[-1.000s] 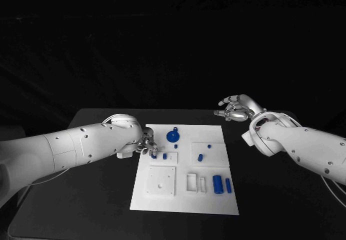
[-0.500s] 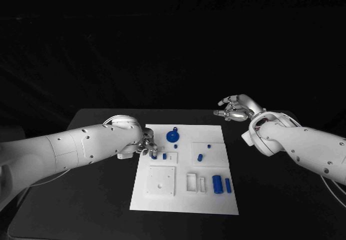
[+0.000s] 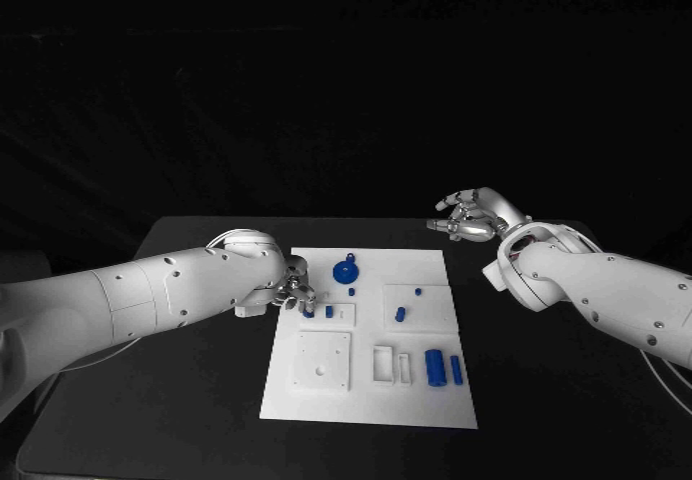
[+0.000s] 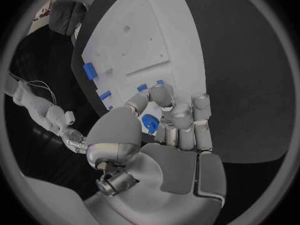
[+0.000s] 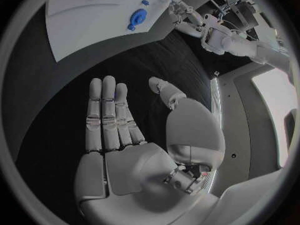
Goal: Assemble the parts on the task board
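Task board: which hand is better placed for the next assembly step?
Left. The left hand is at the task board's edge with fingers on a blue part; the right hand hovers open beyond it.

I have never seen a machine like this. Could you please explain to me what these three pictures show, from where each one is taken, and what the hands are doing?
This is a robot with two white arms, each ending in a silver hand. One picture looks down from its head at a black table. The other two come from round-lens cameras at each wrist, behind that hand.

On the table lies a white task board with small blue parts: a round piece, two cylinders lying flat and a few small pegs.

The left hand is at the board's left edge, its fingers curled around a small blue part. The right hand is open above the bare table beside the board and holds nothing.
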